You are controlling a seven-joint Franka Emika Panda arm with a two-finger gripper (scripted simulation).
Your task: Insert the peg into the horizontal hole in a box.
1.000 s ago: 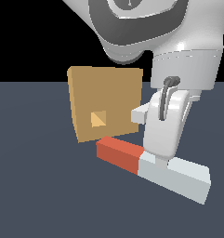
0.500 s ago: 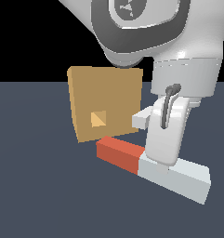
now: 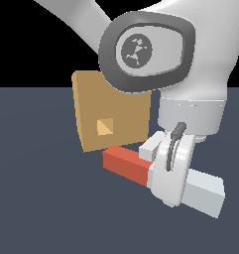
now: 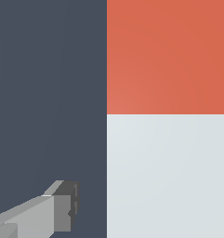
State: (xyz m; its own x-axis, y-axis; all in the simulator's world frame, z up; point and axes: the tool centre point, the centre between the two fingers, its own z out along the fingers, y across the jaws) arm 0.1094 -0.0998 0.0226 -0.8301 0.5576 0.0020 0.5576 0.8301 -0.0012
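Note:
The peg (image 3: 126, 163) lies flat on the dark floor, its red-orange end toward the box (image 3: 126, 111) and its white end (image 3: 205, 191) toward the exterior view's right. The tan box stands upright behind it, with the lighter square hole (image 3: 105, 126) in its face. My gripper (image 3: 165, 173) is down over the peg's middle, near where red meets white. In the wrist view the peg (image 4: 167, 116) fills the right half of the frame; one finger (image 4: 62, 209) stands apart from its side and the other barely shows at the frame's edge. The gripper (image 4: 150, 207) is open astride the white part.
The dark grey floor (image 3: 36, 198) spreads flat around the box and the peg. My arm's large white and grey links (image 3: 155, 49) hang over the scene and hide the box's upper right corner.
My hand has come down lower over the peg, so its fingers now straddle the bar. The peg and the box have not moved.

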